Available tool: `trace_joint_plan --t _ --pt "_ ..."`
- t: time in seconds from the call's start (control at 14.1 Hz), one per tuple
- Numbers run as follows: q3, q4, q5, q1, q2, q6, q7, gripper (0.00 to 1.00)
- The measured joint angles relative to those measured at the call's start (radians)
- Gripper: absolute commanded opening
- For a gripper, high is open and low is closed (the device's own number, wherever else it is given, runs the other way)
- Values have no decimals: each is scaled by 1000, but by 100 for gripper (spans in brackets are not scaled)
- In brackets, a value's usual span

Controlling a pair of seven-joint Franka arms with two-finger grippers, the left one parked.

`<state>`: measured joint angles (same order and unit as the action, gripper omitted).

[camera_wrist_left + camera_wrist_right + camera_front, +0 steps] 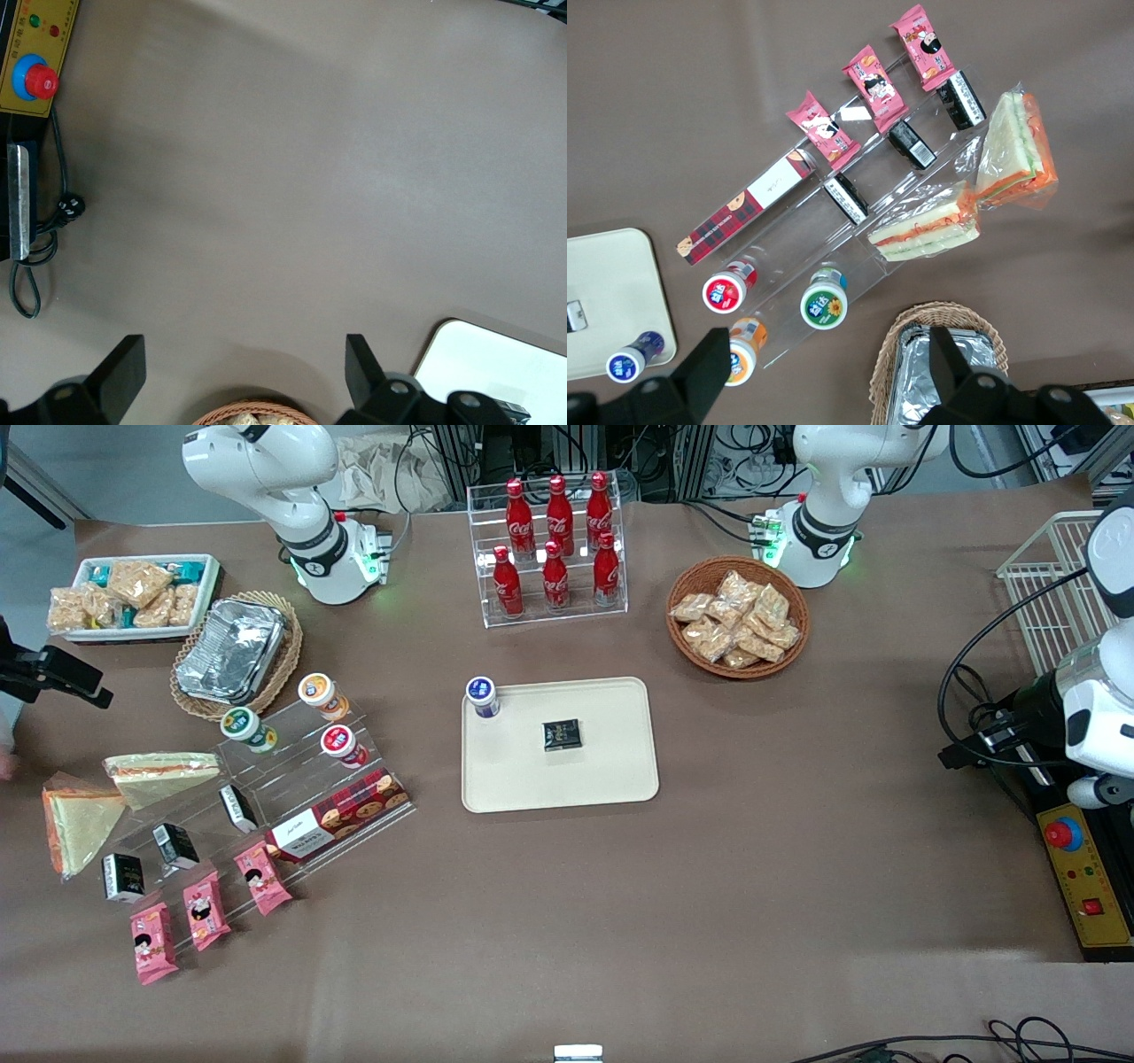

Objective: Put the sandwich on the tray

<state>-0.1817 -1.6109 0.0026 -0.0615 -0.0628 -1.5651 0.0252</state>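
Toward my working arm's end of the table, the sandwich point(78, 825) lies flat on the brown cloth, its bright-orange edge turned outward; in my wrist view the same wedge point(1019, 150) shows orange and green layers under clear wrap. Just beside it, a paler wedge point(164, 772) with a thin red stripe rests on the clear stepped rack point(292, 779), apparently touching the sandwich's wrap, though the plastic makes this hard to judge. My gripper point(824, 372) hangs high above the rack and the wicker basket point(939, 323) that holds a foil tray point(930, 376); its two fingers point(713, 363) stand wide apart with nothing between them. The tray point(611, 779) sits at the table's middle, well apart from the sandwich, and carries a blue-lidded cup point(483, 694) at one corner and a small black packet point(562, 734) near its centre. Three more cups, a red biscuit box point(341, 815), black packets and pink packets point(204, 908) occupy the rack's steps.
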Motion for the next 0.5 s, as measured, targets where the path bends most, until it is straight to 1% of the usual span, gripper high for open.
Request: trace_joint_plan --t 0.5 --pt "-10 2 0 4 -3 9 10 99"
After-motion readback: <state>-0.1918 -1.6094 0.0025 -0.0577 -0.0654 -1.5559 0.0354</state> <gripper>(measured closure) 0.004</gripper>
